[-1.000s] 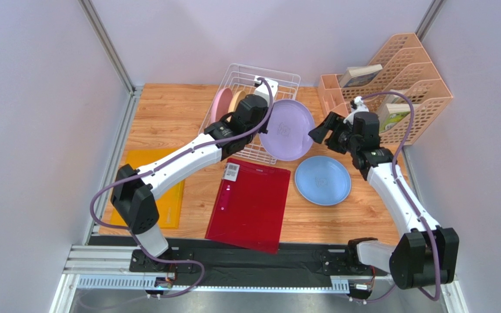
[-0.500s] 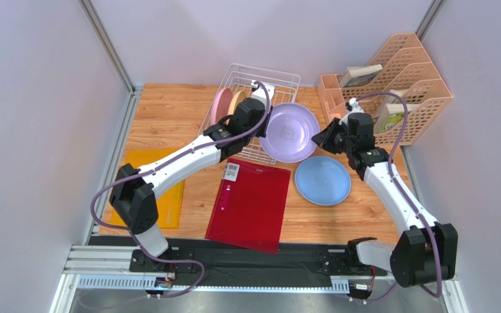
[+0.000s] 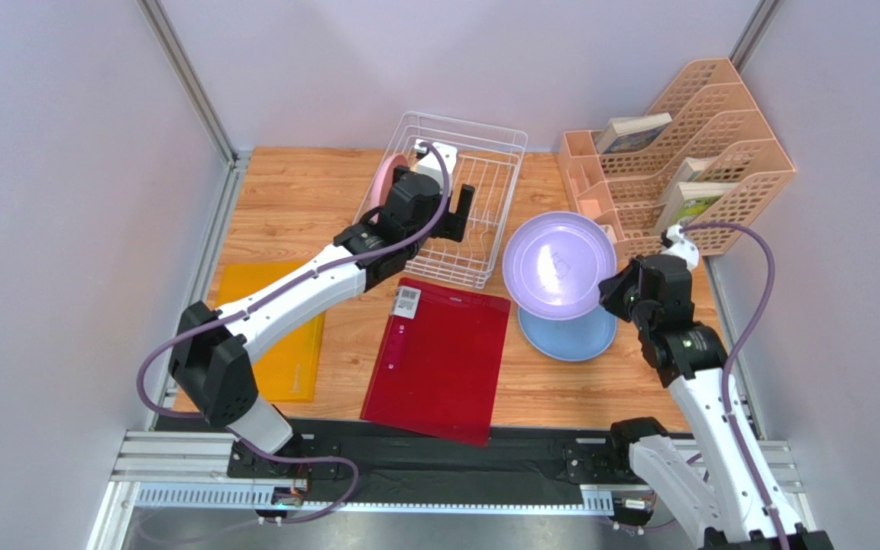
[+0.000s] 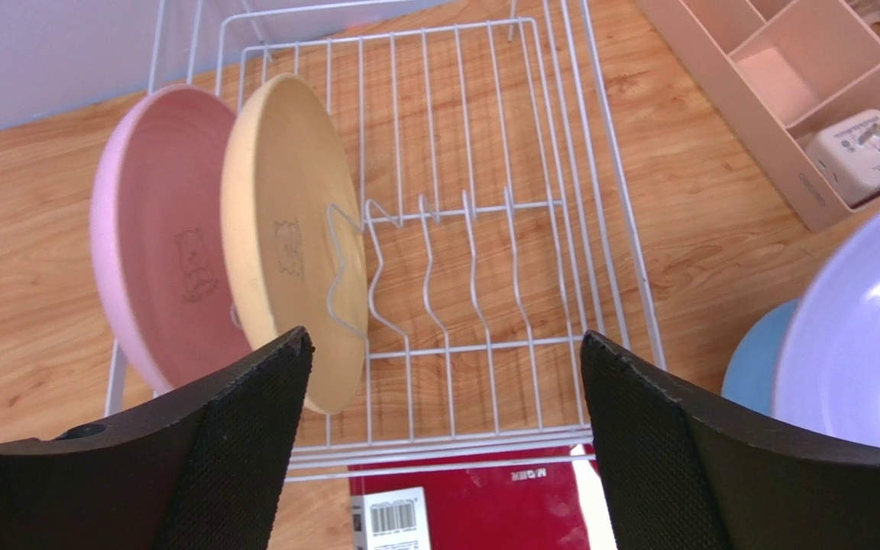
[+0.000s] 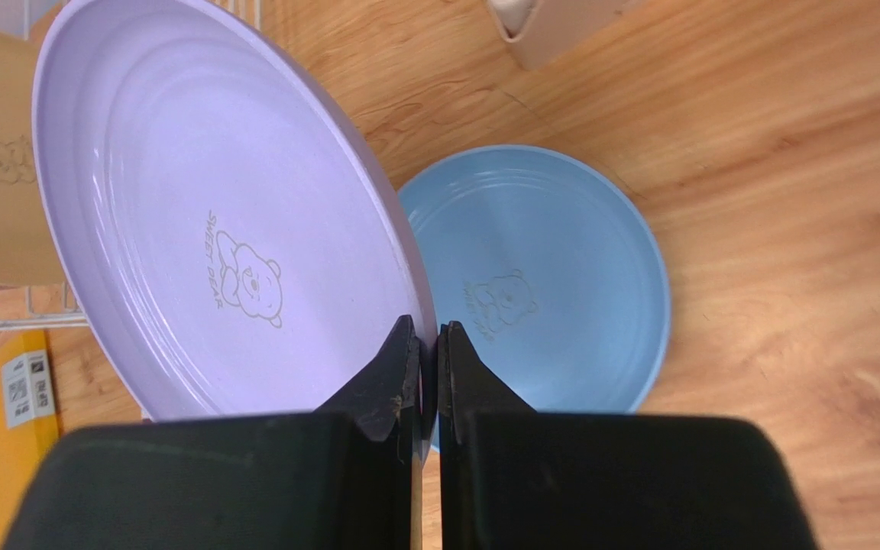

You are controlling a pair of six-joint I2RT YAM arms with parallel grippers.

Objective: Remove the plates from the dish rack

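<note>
1. The lilac plate [image 5: 227, 229] is round, shallow and glossy. It has a raised rim, faint rings inside, and a small outlined bear with lettering beside it near the middle.
2. The right fingers [image 5: 393, 378] are narrow and pinch the lower rim of the lilac plate, one finger on each face. They hold it tilted in the air at centre-right of the top view.
3. The light blue plate [image 5: 536, 287] lies flat on the wooden desk [image 3: 295, 206], directly under the lilac one. It is the same size and carries the same bear mark. From above, the lilac plate covers its upper part.
4. The dish rack [image 4: 468, 264] is white wire with wavy upright prongs across its floor. It sits at the top centre of the top view.
5. The pink plate [image 4: 158, 275] and the tan-yellow plate [image 4: 290, 241] stand on edge in the left part of the left wrist view, just beside each other, with the pink one farther left. Each shows a faint bear outline.
6. The rest of the rack's prongs hold nothing.
7. The left fingers [image 4: 238, 447] are spread wide and grip nothing. They hover over the middle of the rack.
8. A red folder [image 3: 439, 355] with a barcode label lies on the desk just below the rack in the top view.
</note>
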